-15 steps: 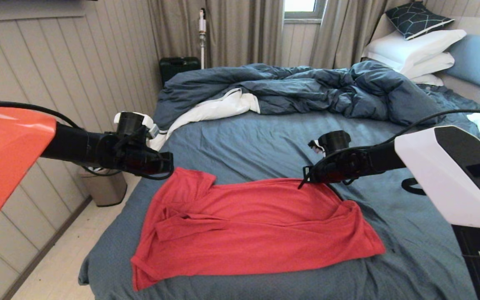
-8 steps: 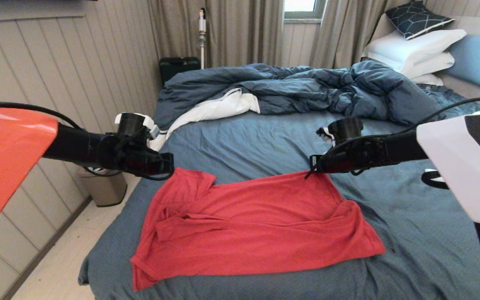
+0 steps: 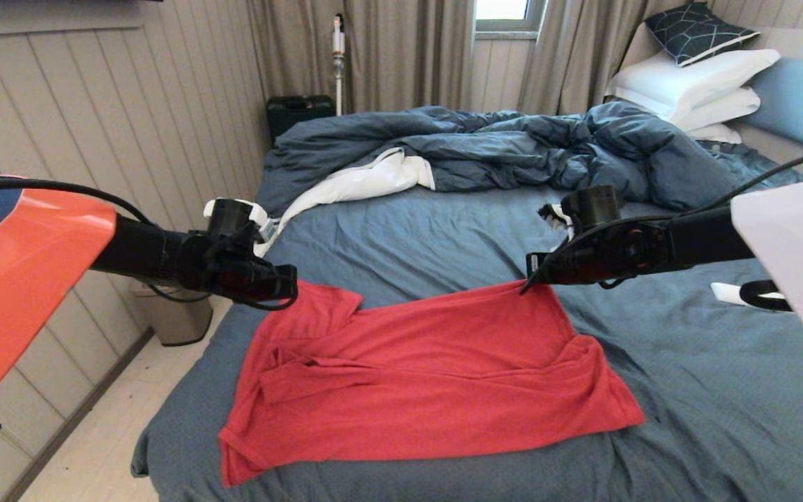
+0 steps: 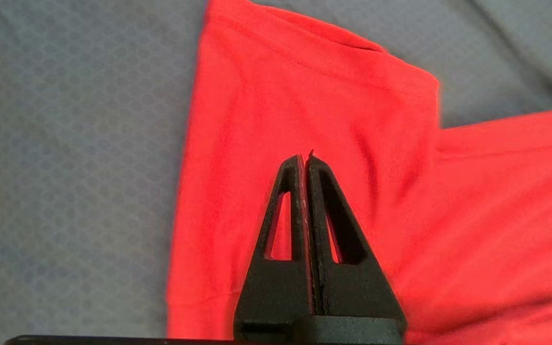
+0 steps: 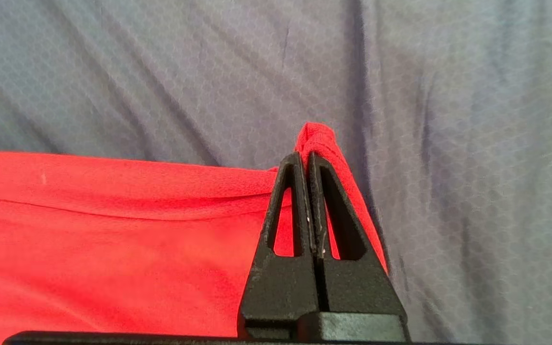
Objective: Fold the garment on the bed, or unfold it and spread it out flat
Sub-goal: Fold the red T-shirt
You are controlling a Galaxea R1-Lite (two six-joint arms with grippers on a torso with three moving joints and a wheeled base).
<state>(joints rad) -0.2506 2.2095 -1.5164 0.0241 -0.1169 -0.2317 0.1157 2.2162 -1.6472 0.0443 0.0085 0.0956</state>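
While the garment [image 3: 415, 376] lies on the bed [image 3: 708, 404], right tool [image 5: 307, 155] pinches its corner; left tool [image 4: 304, 155] closed, empty.

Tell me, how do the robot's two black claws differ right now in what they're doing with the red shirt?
The right claw is clamped on a corner of the red shirt, with cloth bunched between its tips; the left claw sits above a sleeve with no cloth visibly caught. The right claw is at the shirt's far right corner, the left at its far left. Both are black and nearly shut, over the blue bed.
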